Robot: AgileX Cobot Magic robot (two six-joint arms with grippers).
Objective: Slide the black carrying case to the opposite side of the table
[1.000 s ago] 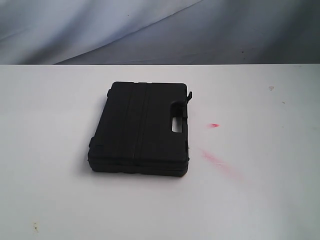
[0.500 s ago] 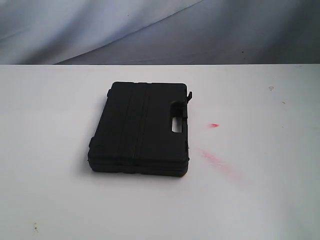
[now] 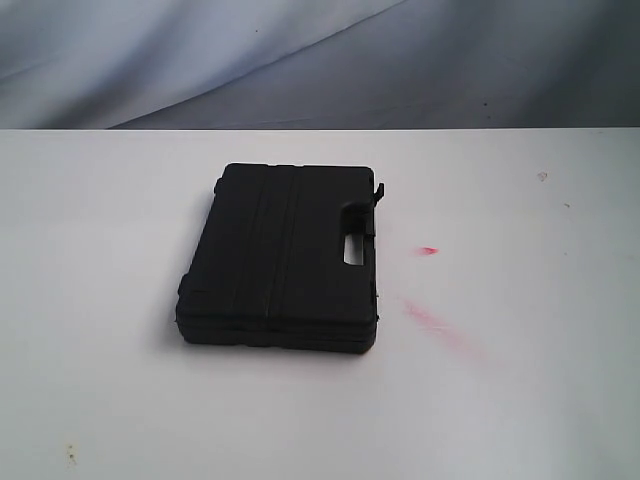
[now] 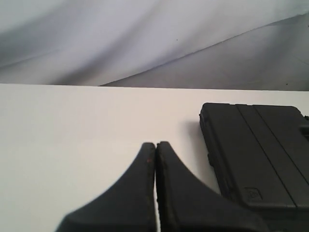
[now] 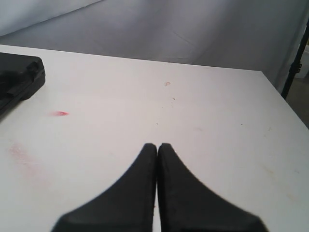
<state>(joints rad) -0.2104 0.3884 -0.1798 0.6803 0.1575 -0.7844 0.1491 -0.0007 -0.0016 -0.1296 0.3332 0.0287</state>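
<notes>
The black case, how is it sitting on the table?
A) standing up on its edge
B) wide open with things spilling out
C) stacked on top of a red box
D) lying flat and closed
D: the black case lies flat with its lid shut, straight on the white table.

I'm looking over the white table [image 3: 110,230]: the case [image 3: 275,260] is lying flat on it, a bit left of the middle. Just right of it a red dab [image 3: 428,250] and a pink streak [image 3: 430,318] are showing, and small specks [image 3: 542,176] are dotting the far right.
</notes>
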